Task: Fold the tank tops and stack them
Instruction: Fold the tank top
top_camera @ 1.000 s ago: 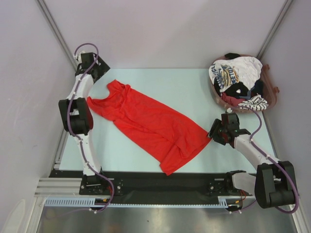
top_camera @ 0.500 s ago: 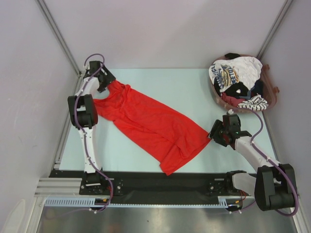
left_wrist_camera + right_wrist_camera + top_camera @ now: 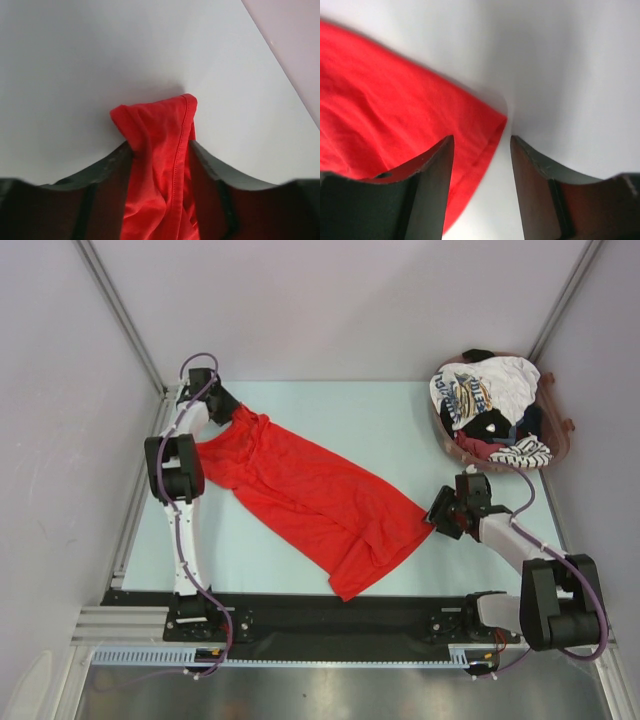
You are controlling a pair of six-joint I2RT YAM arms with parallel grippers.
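Well, we see the red tank top (image 3: 300,495) lying flat on the table (image 3: 400,420), from 10 o'clock down to 5 o'clock. Our left fingers (image 3: 111,169) pinch its strap at 10 o'clock. Our right fingers (image 3: 435,175) stand wide around its hem corner at 4 o'clock.

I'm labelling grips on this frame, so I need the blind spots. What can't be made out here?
- Top view: how many tank tops fill the basket; they overlap.
- Right wrist view: whether the right gripper touches the red tank top's hem; blurred.
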